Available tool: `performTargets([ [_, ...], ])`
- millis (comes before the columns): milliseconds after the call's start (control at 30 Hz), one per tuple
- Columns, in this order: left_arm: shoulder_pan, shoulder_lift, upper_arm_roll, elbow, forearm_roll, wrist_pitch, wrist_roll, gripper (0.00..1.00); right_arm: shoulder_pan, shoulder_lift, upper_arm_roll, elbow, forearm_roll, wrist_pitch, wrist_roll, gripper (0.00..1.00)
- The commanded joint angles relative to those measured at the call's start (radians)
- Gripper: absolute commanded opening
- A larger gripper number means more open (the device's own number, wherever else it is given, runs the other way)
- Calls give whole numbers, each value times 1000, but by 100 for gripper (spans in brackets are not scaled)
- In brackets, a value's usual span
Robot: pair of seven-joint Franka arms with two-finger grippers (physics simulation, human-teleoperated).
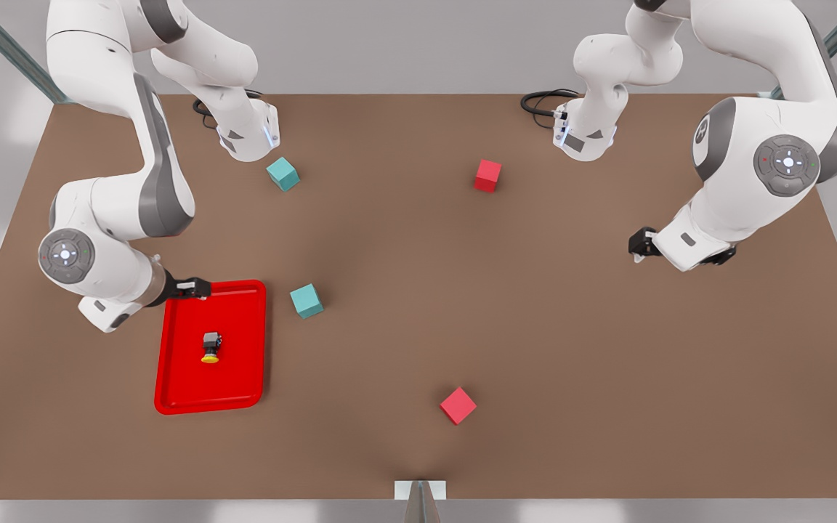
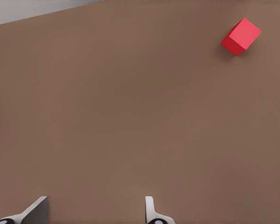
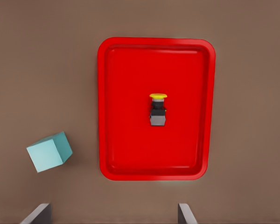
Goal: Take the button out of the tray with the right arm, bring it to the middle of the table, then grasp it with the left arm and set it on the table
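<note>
1. Front view: the brown table [image 1: 418, 305] carried the red tray [image 1: 171, 378] near its front corner on the front view's left, with the button [image 1: 210, 346] lying on its side around the tray's middle, yellow cap pointing at the table's front edge. The right gripper [image 1: 199, 288] hung over the tray's far rim, button not grasped. The left gripper [image 1: 641, 244] waited over bare table near the edge on the front view's right. Two teal cubes sat out there, the near teal cube [image 1: 306, 301] just beside the tray and the far teal cube [image 1: 282, 173] by an arm base, plus a far red cube [image 1: 487, 175] and a near red cube [image 1: 458, 405]. No readable writing or labels anywhere, just little round marks on the joint covers.

2. Left wrist view: the left gripper [image 2: 95, 212] had its fingertips [image 2: 151, 212] spread wide apart over empty table, nothing between them, with one red cube [image 2: 241, 36] well apart from it. No tray visible from here.

3. Right wrist view: the right gripper [image 3: 114, 214] also stood spread apart, over the tray [image 3: 107, 112]. This one showed the button [image 3: 157, 112] clearly, grey body and yellow cap, touching only the tray floor, and the teal cube [image 3: 49, 151] outside the rim.
</note>
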Motion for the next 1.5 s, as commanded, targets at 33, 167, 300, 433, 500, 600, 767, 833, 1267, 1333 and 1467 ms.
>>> performTargets([
  [33,1,0,0,0,1,7,-16,100,-6,3,2,2,6,-33,19,100],
  [167,-1,0,0,0,1,7,-17,100,-18,16,-1,8,82,-46,-32,100],
  [300,-1,1,0,0,1,9,-17,100,-15,79,-1,-2,90,-1,-15,100],
  [433,1,4,0,0,1,9,-16,100,-12,175,-3,-108,56,202,-10,100],
  [500,1,6,0,0,1,9,-14,100,-61,175,-3,-262,56,404,-12,100],
  [600,1,6,0,2,1,9,-14,100,-98,200,-3,-320,53,474,-15,100],
  [767,1,6,0,0,1,9,-14,100,-109,263,-13,-240,56,465,13,100],
  [833,1,7,0,0,1,9,-14,100,-99,309,-16,-159,55,407,-58,100],
  [1267,1,27,-2,0,1,16,-14,100,17,332,-150,-237,115,734,-187,100],
  [1333,1,27,-2,0,1,16,-14,100,19,330,-151,-243,115,734,-194,100],
  [1467,1,29,-2,0,1,21,-13,100,23,329,-164,-245,104,734,-216,100],
])
